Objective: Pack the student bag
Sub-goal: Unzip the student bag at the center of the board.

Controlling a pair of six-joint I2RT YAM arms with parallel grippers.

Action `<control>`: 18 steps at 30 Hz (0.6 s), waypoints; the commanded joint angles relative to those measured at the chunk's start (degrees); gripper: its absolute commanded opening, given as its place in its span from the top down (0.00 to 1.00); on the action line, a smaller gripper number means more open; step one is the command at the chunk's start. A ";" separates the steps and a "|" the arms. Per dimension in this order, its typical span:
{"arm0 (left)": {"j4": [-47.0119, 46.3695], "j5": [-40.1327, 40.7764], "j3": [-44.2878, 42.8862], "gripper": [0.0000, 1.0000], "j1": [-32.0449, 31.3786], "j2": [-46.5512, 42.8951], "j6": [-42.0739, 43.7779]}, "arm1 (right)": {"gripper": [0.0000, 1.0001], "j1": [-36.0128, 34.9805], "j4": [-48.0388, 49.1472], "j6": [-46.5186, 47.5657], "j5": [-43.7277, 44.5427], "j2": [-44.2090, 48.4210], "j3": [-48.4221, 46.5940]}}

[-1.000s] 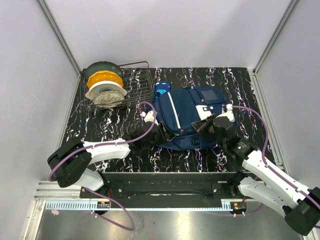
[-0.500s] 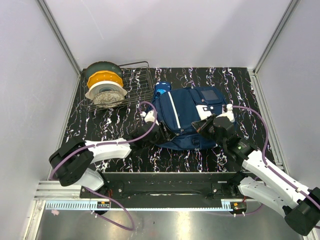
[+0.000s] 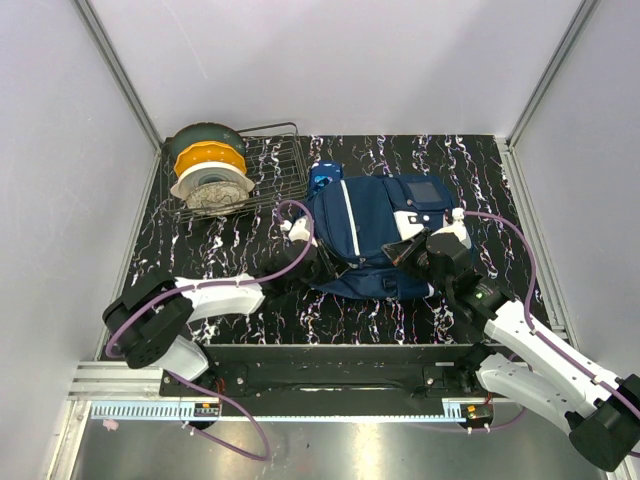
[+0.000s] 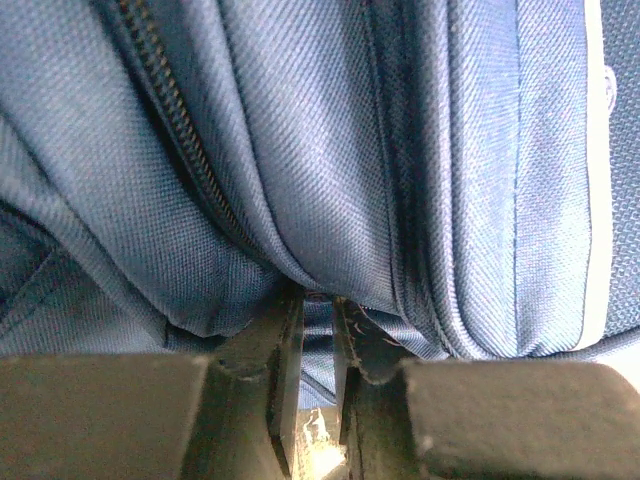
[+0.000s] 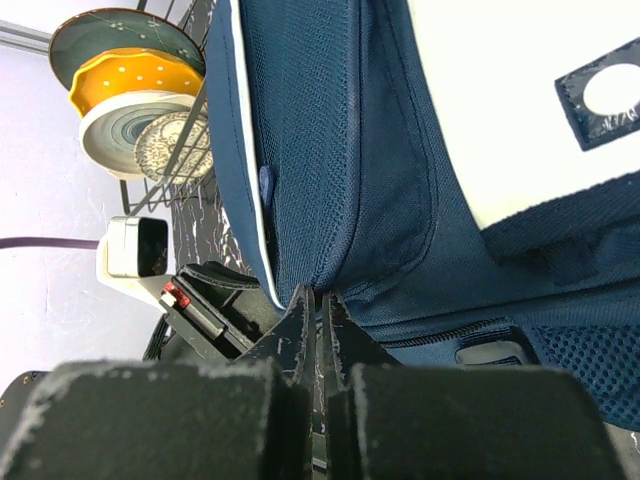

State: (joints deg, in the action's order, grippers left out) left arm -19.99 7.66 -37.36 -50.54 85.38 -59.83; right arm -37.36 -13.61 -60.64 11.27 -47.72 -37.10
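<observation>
The student bag (image 3: 375, 235) is laid flat on the dark marbled worktop (image 3: 470, 170), right of centre, with its white-patched pockets turned up and to the right. A small glossy blue pencil case (image 3: 322, 180) is seen just beyond its far left corner, and a dish rack (image 3: 255, 170) holding plates (image 3: 207, 170) is set at the far left, apart from the bag.

The left gripper (image 4: 317, 310) is placed at the bag's near left edge. Its fingers are drawn close together and a fold of blue fabric is pinched between them, beside a zip line. The right gripper (image 5: 318, 300) is set against the bag's near right side. Its fingers are pressed almost together, with the tips at a seam below the white pocket. Whether any cloth is caught there cannot be told.

The bag is judged to be soft and limp: woven fabric that sags, folds and slides over itself rather than holding a shape. A pinch on loose cloth is likely to lift only one layer. Firmer hold is expected at stitched seams, the piped edge or the zip tape, where the layers are bound. It appears light while unfilled, so it may be dragged across the worktop when pulled from one side only.
</observation>
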 commanded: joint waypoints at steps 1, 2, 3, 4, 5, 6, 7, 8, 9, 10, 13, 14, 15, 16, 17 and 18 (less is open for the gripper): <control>-10.33 4.56 -2.45 0.88 2.21 0.05 -0.46 | 1.00 -0.69 5.17 0.00 -5.73 2.46 -2.54; -10.33 4.56 -2.28 0.89 2.20 -0.04 -0.46 | 1.00 -0.69 5.08 0.08 -5.47 2.55 -2.62; -10.16 4.64 -2.27 0.94 2.20 -0.39 -0.46 | 1.00 -0.69 4.91 0.09 -5.47 2.55 -2.62; -9.98 4.82 -2.10 0.98 2.20 -0.48 -0.46 | 1.00 -0.69 4.73 0.17 -5.38 2.64 -2.62; -9.72 4.99 -1.84 1.00 2.20 -0.66 -0.37 | 1.00 -0.61 4.64 0.09 -5.20 2.72 -2.62; -9.46 5.08 -1.75 1.00 2.20 -1.35 -0.28 | 1.00 -0.69 4.47 0.09 -5.03 2.90 -2.62; -8.85 5.26 -1.75 1.00 2.20 -1.62 -0.02 | 1.00 -0.69 4.38 0.09 -4.85 3.16 -2.54; -7.01 5.35 -2.09 1.00 2.20 -1.97 1.02 | 1.00 -0.78 4.12 0.09 -4.16 3.25 -2.54; -5.43 5.43 -2.71 1.00 2.20 -2.58 1.82 | 1.00 -0.69 3.42 0.17 -3.63 3.34 -2.62; -3.50 5.52 -3.24 1.00 2.20 -2.94 2.87 | 1.00 -0.69 2.80 0.43 -2.92 3.60 -2.80; 2.92 5.78 -5.08 1.00 2.20 -4.87 8.84 | 1.00 -0.69 -1.67 2.01 1.29 3.78 -4.46; 6.07 6.40 -5.78 1.00 2.20 -5.49 12.34 | 1.00 -0.69 -2.73 2.63 2.43 3.78 -5.51; 7.49 6.75 -6.05 1.00 2.29 -6.80 14.37 | 1.00 -0.52 -3.87 3.42 2.70 3.61 -5.96; 8.73 7.28 -6.40 1.00 2.21 -7.42 16.39 | 1.00 -0.60 -4.41 4.47 2.79 3.17 -6.31; 10.74 7.63 -6.93 1.00 2.20 -8.03 20.42 | 1.00 -0.60 -5.11 4.83 2.53 2.82 -7.01; 11.80 7.98 -7.37 1.00 2.29 -9.08 22.20 | 1.00 -0.60 -5.46 5.09 2.27 2.38 -7.37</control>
State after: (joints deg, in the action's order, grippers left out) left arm -11.16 8.62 -40.21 -49.71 81.30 -49.71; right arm -37.39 -18.17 -59.37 13.37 -46.50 -38.68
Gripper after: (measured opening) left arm 0.186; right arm 0.017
